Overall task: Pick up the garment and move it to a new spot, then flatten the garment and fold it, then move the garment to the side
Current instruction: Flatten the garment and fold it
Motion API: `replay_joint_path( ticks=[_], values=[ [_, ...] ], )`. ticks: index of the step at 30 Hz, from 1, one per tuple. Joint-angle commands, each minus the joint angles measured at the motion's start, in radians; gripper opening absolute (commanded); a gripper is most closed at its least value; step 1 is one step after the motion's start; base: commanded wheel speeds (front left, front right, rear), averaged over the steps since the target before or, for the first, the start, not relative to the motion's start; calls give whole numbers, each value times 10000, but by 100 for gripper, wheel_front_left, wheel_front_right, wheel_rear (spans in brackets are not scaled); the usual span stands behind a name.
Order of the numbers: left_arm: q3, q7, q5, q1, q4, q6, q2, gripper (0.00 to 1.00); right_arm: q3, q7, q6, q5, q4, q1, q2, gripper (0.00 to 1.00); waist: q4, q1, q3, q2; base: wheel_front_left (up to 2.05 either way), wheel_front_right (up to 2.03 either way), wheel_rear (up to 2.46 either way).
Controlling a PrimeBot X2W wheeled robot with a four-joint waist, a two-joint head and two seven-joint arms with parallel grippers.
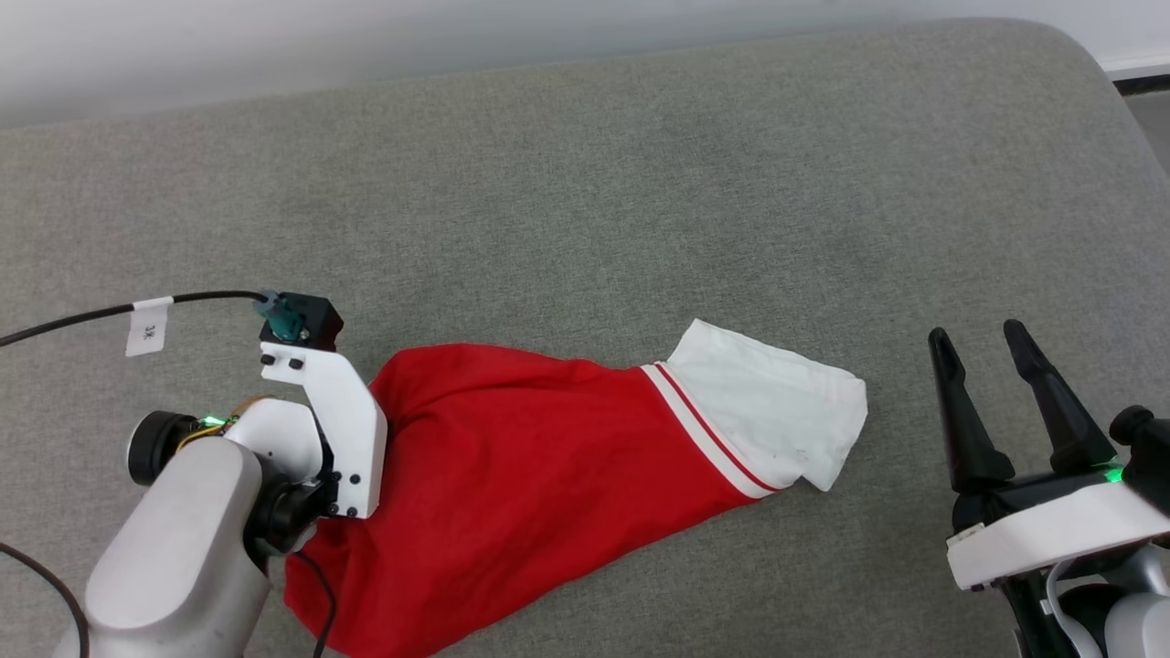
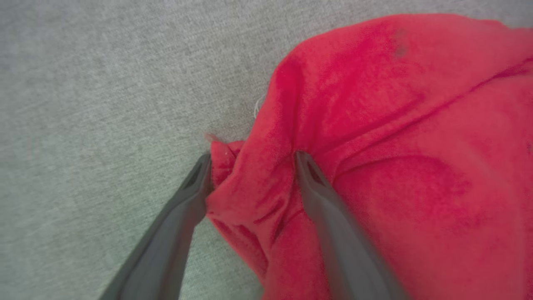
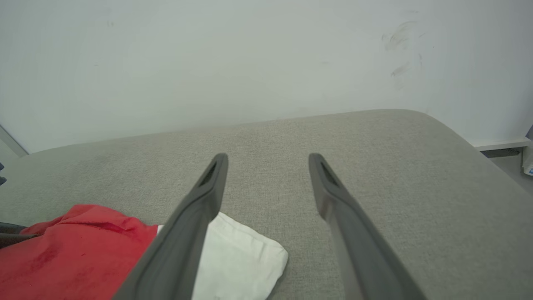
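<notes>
Between the spread fingers of the left hand [image 2: 252, 157], a bunched ridge of the garment [image 2: 395, 125] stands up. One finger touches the cloth's edge; the other presses into the red fabric. The jaws stand wide and nothing is grasped. By this placement, the hand is set for a pinch that is not yet made.

The right hand [image 1: 975, 334] hovers released, well apart from the garment, its fingers pointing across the table [image 1: 640, 183].

The garment lies crumpled on the near left part of the grey fabric-covered table. Its red body reaches under the left wrist, and the white lining [image 1: 768, 411] is turned out beyond the striped trim [image 1: 704, 425].

Progress:
- The garment is neither flat nor folded.
- Whether the move to a new spot is done cannot be told.
- Flattening and folding are outstanding.
</notes>
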Motion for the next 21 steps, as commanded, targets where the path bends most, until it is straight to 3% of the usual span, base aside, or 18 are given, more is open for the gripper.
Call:
replay_joint_path(
  ticks=[1,8,12,15,21],
  values=[
    [-344,79,66,548,363,-44,-118,0,-3,-53,-3,69,96,-91,30,100,-17,0,-55,-1,0,0,0],
    [-275,-2092,1106,-252,-717,399,-254,0,-281,33,-3,11,198,142,82,100,190,0,-529,-1,0,0,0],
    [-598,-2828,1536,-91,-1780,514,-559,0,-421,139,-3,-76,133,267,121,100,366,0,-935,-1,0,0,0],
    [-1032,-3005,1765,302,-2625,547,-735,0,-494,229,-3,-85,102,418,172,100,510,0,-1213,-1,0,0,0],
    [-2583,-2708,1639,1574,-3489,132,-1411,0,-643,420,-3,-157,-73,669,288,100,777,0,-1529,-1,0,0,0]
  ],
)
